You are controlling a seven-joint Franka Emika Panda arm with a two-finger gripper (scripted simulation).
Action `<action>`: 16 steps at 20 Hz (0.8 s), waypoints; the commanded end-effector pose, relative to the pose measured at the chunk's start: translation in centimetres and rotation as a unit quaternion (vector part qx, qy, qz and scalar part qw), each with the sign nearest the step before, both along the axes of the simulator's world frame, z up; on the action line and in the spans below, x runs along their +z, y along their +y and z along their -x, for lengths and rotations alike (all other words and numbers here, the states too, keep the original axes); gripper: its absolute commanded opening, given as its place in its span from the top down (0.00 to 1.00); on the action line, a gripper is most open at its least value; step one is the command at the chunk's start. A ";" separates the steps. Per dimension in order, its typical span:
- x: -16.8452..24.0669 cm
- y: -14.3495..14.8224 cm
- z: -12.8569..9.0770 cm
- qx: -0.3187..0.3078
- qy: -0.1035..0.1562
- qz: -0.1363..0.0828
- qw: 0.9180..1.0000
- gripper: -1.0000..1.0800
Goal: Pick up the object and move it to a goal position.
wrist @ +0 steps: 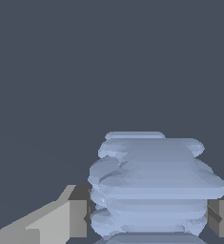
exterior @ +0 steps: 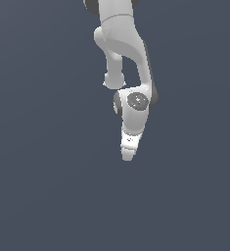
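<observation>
In the wrist view the object [wrist: 151, 176], a pale blue lumpy cluster of stacked bumps, sits between my two fingers. One grey finger [wrist: 77, 212] touches one side of it and the other finger [wrist: 220, 217] touches the opposite side. My gripper [wrist: 149, 214] is shut on it. In the exterior view the white arm reaches down and the gripper [exterior: 128, 154] is seen edge-on. The object is hidden there behind the hand. No goal mark shows in either view.
A plain dark grey-blue surface [exterior: 43, 186] fills both views. The arm's upper links [exterior: 121, 39] rise to the exterior view's top. No other object or edge shows.
</observation>
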State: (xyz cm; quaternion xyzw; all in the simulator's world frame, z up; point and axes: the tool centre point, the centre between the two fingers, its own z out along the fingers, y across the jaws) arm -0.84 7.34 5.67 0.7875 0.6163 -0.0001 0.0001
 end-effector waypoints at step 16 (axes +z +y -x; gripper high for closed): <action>12.2 -3.3 0.8 0.001 0.000 0.000 1.000 1.00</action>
